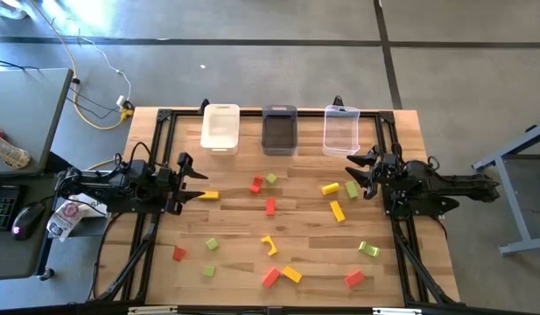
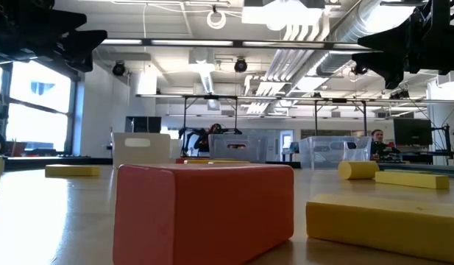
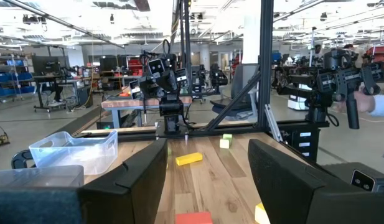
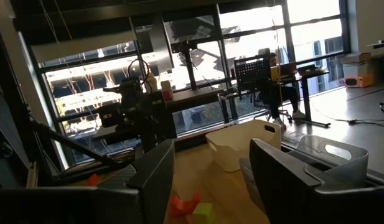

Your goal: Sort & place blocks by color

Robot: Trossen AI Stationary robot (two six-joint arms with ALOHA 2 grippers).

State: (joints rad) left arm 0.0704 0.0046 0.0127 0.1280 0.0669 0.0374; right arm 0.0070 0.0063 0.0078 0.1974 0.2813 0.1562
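Left tool (image 1: 202, 176) — fingers spread, holding nothing, at the bench's (image 1: 234, 262) left edge. Blocks (image 1: 270, 206) — red, yellow, green — lie scattered mid-bench, apparently none inside the three bins (image 1: 279, 129) at the far edge. Right tool (image 1: 350, 171) — also spread, empty, by the right edge.

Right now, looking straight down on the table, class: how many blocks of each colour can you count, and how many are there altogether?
Red blocks: 5
Yellow blocks: 5
Light green blocks: 5
Total: 15
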